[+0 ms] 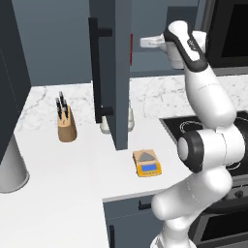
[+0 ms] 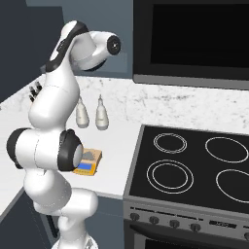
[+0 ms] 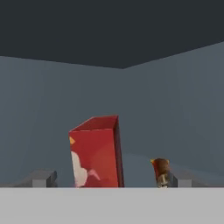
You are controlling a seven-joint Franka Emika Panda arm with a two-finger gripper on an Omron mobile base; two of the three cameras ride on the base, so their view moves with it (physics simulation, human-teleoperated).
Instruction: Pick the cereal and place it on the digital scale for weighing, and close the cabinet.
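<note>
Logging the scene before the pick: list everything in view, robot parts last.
cereal: one, red box with pale picture, upright inside the cabinet, ahead between the jaws.
small brown bottle: one, inside the cabinet beside the cereal.
cabinet: one, slate-grey, door open, black bar handle.
digital scale: one, orange-yellow, on the white counter.
knife block: one, wooden, counter left of the door.
shakers: two, pale, at the marble backsplash.
stovetop: one, black, four rings, right of the counter.
grey cylinder: one, counter's left edge.
gripper: one, white, jaws open, reaching into the cabinet.
</note>
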